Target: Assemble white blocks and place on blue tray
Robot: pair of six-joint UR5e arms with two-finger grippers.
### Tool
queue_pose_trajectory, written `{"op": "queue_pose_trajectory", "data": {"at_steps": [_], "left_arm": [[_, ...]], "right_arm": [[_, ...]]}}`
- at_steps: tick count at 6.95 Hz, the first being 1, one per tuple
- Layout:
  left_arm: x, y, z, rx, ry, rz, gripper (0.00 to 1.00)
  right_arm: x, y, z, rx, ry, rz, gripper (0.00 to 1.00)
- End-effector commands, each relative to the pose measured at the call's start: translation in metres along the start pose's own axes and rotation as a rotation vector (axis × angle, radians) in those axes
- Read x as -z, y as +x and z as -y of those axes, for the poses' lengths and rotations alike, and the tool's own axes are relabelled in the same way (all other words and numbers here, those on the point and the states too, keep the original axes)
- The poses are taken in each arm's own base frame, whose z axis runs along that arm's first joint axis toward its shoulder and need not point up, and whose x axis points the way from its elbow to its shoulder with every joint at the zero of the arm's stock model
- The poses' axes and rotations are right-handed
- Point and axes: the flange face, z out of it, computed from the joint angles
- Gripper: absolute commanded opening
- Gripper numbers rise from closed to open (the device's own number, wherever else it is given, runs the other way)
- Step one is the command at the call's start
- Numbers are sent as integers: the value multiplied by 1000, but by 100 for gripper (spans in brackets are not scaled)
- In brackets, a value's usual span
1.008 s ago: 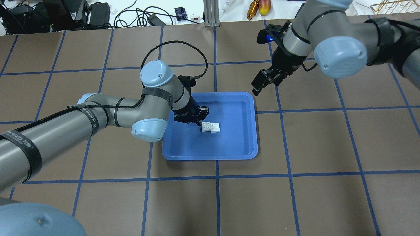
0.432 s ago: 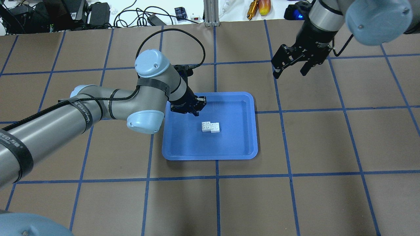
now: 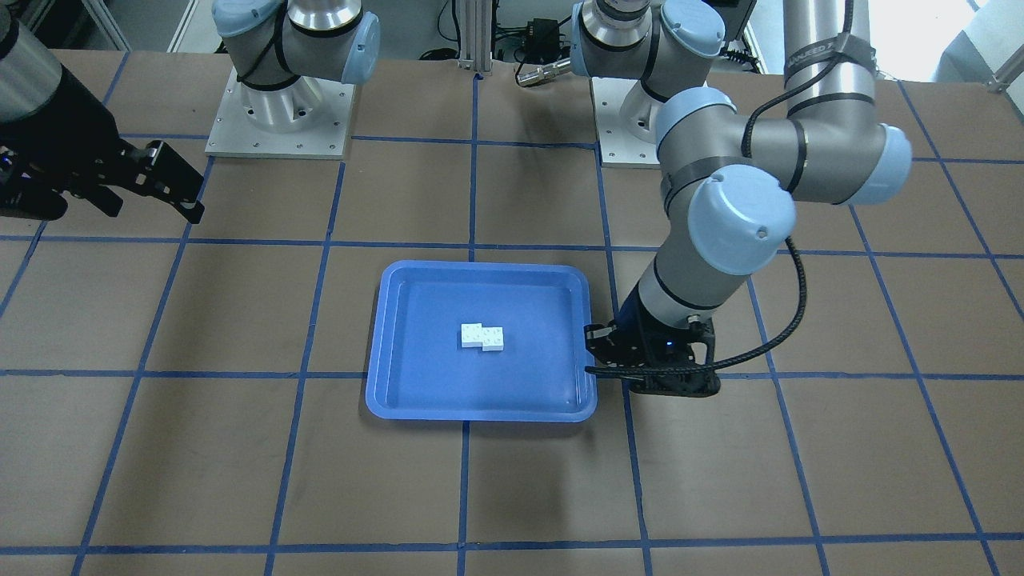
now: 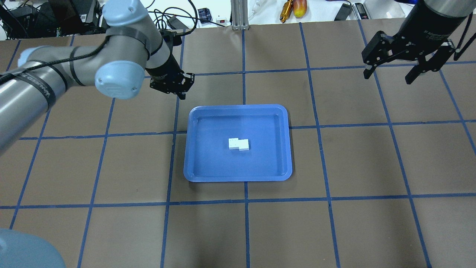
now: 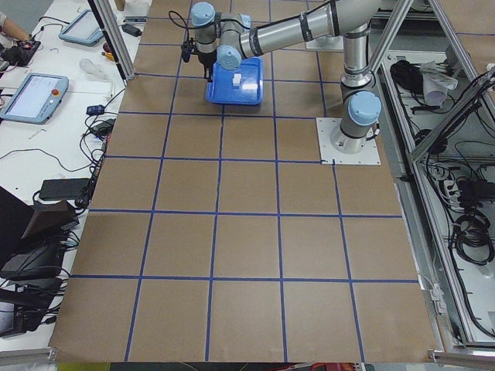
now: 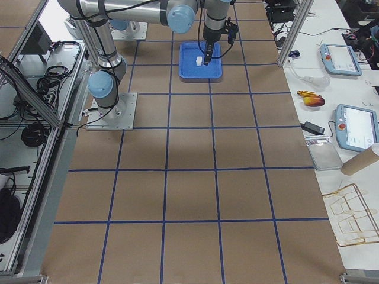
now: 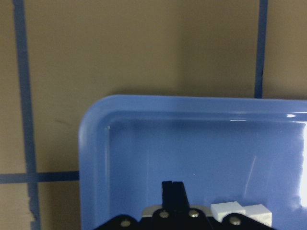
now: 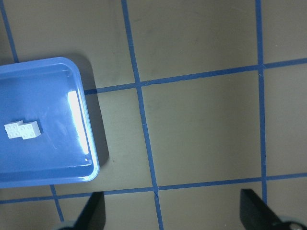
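Observation:
The two white blocks sit joined side by side, offset, near the middle of the blue tray. They also show in the front view on the tray, and in the right wrist view. My left gripper hangs shut and empty beyond the tray's far left corner. Its wrist view shows the tray's corner and the blocks. My right gripper is open and empty, high over the table far to the tray's right.
The table is brown with a blue tape grid. Cables, tools and boxes lie beyond its far edge. The two arm bases stand on the robot's side of the table.
My left gripper has drawn back from the blocks, off the tray toward the far left. My right gripper has swung farther right. The blocks have not moved.

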Motion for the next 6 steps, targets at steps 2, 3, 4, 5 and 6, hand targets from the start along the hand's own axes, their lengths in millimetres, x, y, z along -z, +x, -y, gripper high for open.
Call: {"op": "queue_pose_trajectory", "data": {"at_steps": [2, 3, 4, 5, 6], "left_arm": [[119, -97, 16, -47, 38, 44, 17], [154, -88, 0, -65, 12, 106, 26], [168, -50, -13, -118, 26, 145, 38], [175, -14, -26, -136, 40, 154, 52], [174, -1, -31, -112, 42, 148, 65]], "right_arm": [[5, -43, -28, -33, 27, -24, 100], [3, -50, -32, -45, 32, -74, 100], [2, -55, -35, -41, 39, -124, 100], [2, -56, -37, -38, 43, -152, 100], [2, -58, -38, -61, 42, -141, 100]]}}
